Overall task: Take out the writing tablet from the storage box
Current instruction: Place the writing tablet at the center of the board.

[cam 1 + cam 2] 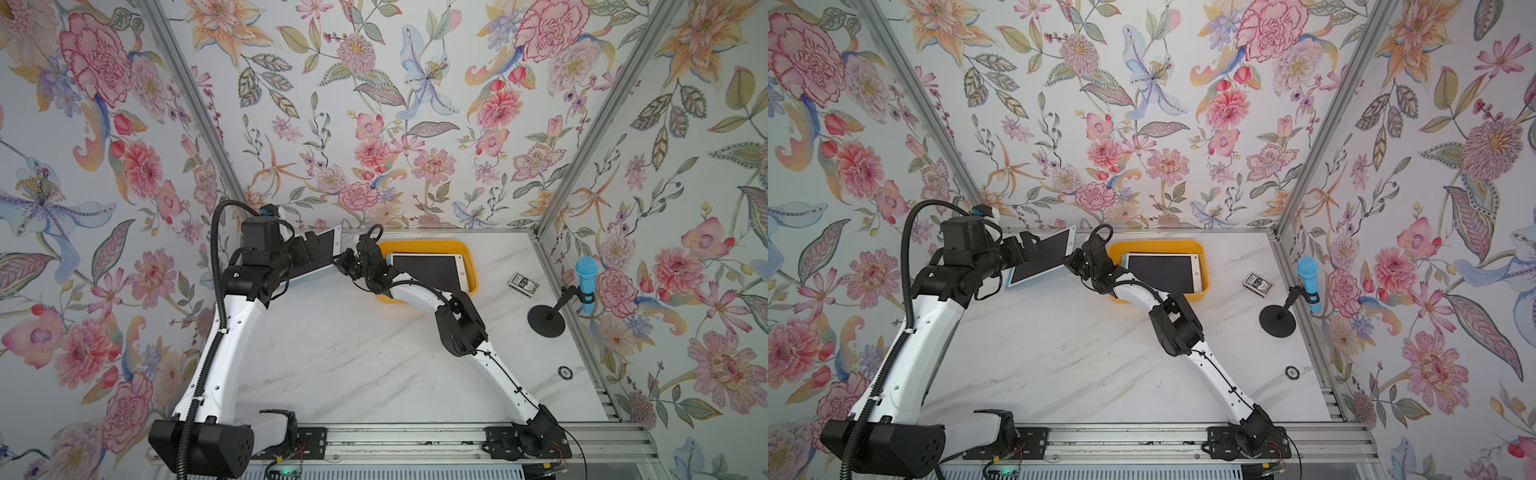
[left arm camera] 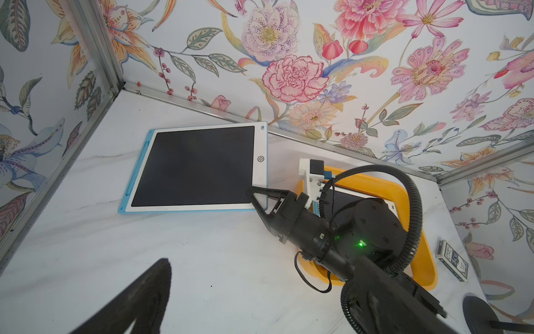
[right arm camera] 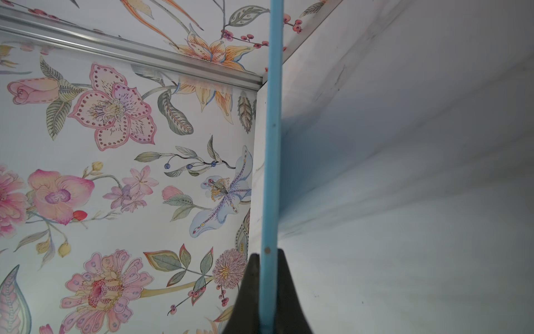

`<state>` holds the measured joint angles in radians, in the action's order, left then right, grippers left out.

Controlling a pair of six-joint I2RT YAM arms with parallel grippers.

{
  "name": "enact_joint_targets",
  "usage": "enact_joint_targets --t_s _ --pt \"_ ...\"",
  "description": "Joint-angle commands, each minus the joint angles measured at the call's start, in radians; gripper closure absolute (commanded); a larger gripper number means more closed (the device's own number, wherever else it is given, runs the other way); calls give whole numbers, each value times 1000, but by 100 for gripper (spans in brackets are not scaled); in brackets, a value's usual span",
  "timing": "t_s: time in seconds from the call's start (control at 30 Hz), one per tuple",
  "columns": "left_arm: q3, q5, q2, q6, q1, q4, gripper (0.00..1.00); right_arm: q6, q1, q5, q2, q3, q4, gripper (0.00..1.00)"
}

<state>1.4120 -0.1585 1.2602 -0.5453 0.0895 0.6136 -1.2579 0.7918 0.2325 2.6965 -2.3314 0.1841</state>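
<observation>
Left gripper (image 1: 311,246): jaws spread wide, holding nothing, poised above the far-left part of the white marble-patterned bench (image 1: 353,353). The left arm rises from its near-left base, elbow bent, forearm aimed rightward. Beneath it is the rectangular blue-framed, white-bezelled writing tablet (image 2: 196,167) with a dark screen, outside the box and just left of it. Right gripper (image 2: 255,194): clamped on that tablet's edge near one corner. The right arm reaches diagonally from the near-right base across the shallow yellow-orange plastic storage box (image 1: 424,243), where a second white-bezelled tablet (image 1: 428,270) lies. Further right: a small printed card pack (image 1: 523,285) and a blue microphone (image 1: 587,282) on a black stand (image 1: 546,319).
</observation>
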Motion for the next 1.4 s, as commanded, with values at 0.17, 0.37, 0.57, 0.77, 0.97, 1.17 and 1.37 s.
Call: enact_joint_targets --t_s 0.17,0.37,0.57,0.77,0.97,1.17,1.37 --pt "-37 -49 1 19 -22 -7 0 -77 0 -44 24 -52 85 96" --pt "-63 -62 -4 4 -27 -25 0 -83 -4 -25 34 -49 26 81" --pt "-68 -71 -5 -8 -29 -30 0 -80 -9 -16 31 -41 -31 73" --pt "-76 -75 -13 -18 -28 -32 0 -65 -13 -32 13 -18 -95 61" --pt "-94 -77 -22 -27 -28 -42 0 -43 -18 -53 -4 -19 -166 53" --pt "-119 -82 -30 -41 -31 -55 0 -10 -14 -87 -8 -58 -254 43" --pt "-123 -90 -33 -49 -33 -58 0 16 -9 -111 -21 -62 -296 30"
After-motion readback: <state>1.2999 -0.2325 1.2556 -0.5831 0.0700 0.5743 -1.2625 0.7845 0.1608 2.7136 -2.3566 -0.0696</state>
